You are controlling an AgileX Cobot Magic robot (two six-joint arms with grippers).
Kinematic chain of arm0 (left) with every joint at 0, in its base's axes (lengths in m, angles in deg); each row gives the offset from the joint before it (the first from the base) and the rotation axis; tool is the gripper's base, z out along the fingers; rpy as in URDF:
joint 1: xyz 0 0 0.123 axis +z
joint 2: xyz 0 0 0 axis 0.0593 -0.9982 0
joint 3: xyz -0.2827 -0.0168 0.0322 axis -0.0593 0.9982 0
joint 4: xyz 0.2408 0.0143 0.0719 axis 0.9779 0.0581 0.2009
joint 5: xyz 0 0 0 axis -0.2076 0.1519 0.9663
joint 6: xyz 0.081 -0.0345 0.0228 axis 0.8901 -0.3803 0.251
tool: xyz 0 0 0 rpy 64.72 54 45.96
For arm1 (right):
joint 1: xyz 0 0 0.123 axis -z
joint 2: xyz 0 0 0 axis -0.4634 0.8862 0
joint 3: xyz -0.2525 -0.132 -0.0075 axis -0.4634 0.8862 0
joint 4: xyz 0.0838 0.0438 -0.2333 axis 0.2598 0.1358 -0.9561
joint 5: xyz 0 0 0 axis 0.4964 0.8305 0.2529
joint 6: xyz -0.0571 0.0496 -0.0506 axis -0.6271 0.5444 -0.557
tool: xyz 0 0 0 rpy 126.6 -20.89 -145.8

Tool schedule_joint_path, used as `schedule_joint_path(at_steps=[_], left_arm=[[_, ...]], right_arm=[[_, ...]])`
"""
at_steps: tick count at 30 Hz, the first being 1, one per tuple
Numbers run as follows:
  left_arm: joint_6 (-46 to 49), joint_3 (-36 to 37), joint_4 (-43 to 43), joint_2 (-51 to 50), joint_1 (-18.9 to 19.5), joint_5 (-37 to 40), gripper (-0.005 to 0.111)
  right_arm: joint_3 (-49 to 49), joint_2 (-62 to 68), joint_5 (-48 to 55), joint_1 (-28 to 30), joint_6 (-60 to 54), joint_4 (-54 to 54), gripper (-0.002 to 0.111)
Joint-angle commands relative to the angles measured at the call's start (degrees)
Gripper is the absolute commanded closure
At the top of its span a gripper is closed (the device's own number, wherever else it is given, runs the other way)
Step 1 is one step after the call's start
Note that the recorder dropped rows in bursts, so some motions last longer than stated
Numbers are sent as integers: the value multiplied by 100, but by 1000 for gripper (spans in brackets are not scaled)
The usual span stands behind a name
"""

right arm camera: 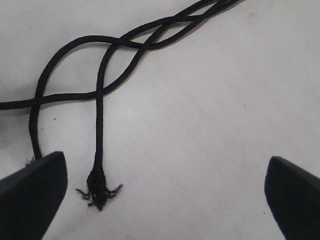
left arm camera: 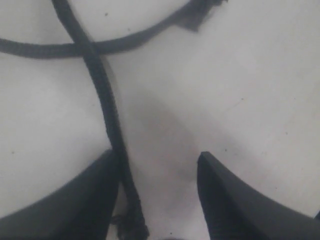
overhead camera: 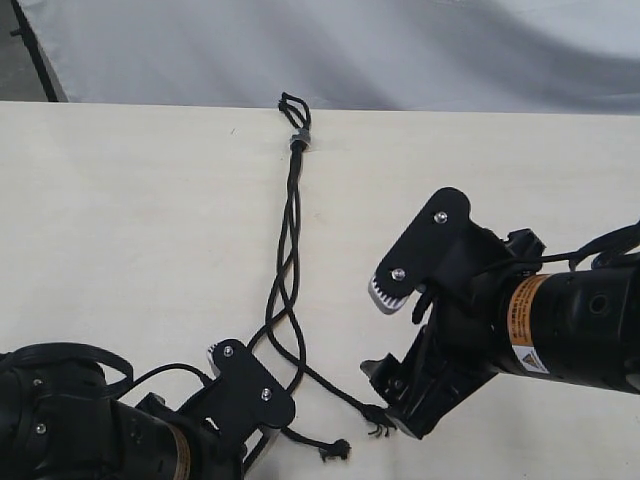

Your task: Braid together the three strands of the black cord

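black cord (overhead camera: 293,190) lies flat on worktop (overhead camera: 120,230), running from both end effectors out to its grey band (overhead camera: 298,139) and short loops well ahead of them; three strands (overhead camera: 289,262) cross loosely a few times just ahead of the fingers, and the braid looks slack. Left end effector (left arm camera: 157,197) released, jaws apart; one strand (left arm camera: 110,115) lies along the inside of one finger (left arm camera: 80,200), not pinched. Right end effector (right arm camera: 162,190) released, wide, empty; a frayed tip (right arm camera: 99,190) sits between its jaws, close to one finger. Risks, as judged: the left finger touching that strand could drag it when the arm lifts and pull out the loose crossings; right could close on the wrong strand, since two run close together there; fray may snag a pad; can't tell if the band end is fixed, so a tug might slide the whole cord. Writing: orange-and-white label (overhead camera: 525,322) on right arm, warning triangle, text too small to read; no brand legible
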Motion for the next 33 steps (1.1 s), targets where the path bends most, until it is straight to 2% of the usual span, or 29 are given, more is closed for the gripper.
schedule_joint_path(at_steps=[1,8,16,25,27,29,33], left_arm=[[-38,203,-102,-253,-1,817,57],[11,203,-102,-253,-1,577,57],[11,203,-102,-253,-1,577,57],[-13,203,-102,-253,-1,588,57],[-13,203,-102,-253,-1,676,57],[-13,203,-102,-253,-1,786,57],[-13,203,-115,-253,-1,872,57]], right_arm=[[118,-44,-105,37,297,-45,8],[698,-33,-1107,37,329,386,8],[864,-33,-1342,37,329,654,8],[673,1317,-1607,37,-48,433,9],[514,1581,-1582,57,-94,388,13],[401,1801,-1577,201,-236,362,22],[355,2164,-1493,671,-237,411,51]])
